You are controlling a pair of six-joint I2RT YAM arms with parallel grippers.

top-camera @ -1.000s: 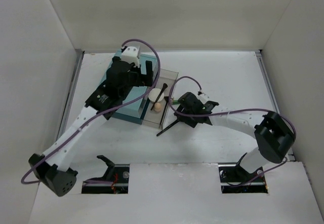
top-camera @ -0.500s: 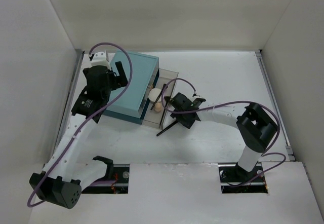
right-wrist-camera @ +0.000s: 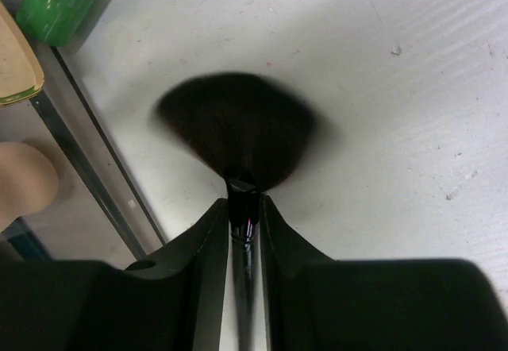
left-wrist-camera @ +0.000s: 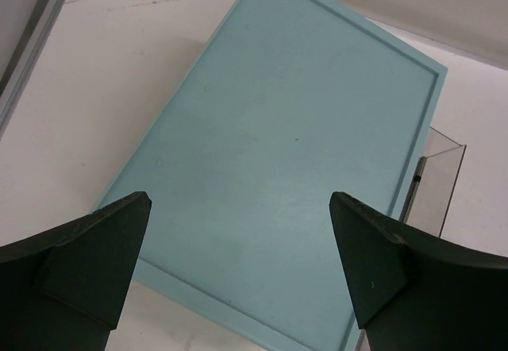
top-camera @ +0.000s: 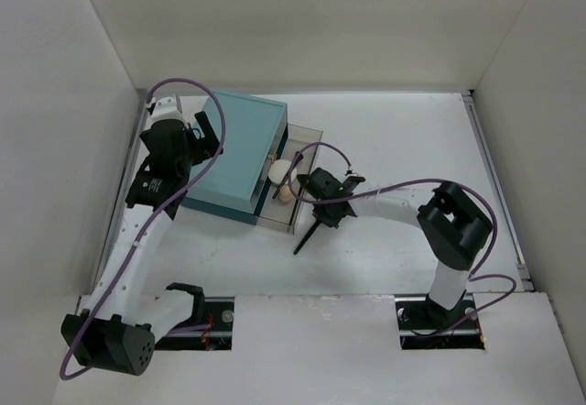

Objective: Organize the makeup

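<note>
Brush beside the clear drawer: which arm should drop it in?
Right. The right claw grips the brush beside the clear drawer; the left claw hangs open over the teal box, holding nothing.

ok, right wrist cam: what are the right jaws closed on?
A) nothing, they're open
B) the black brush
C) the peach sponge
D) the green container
B: in the right wrist view the right jaws pinch the brush on its black handle just below the fanned bristles, while the peach sponge and the green container sit off to the side, apart from the jaws.
</note>
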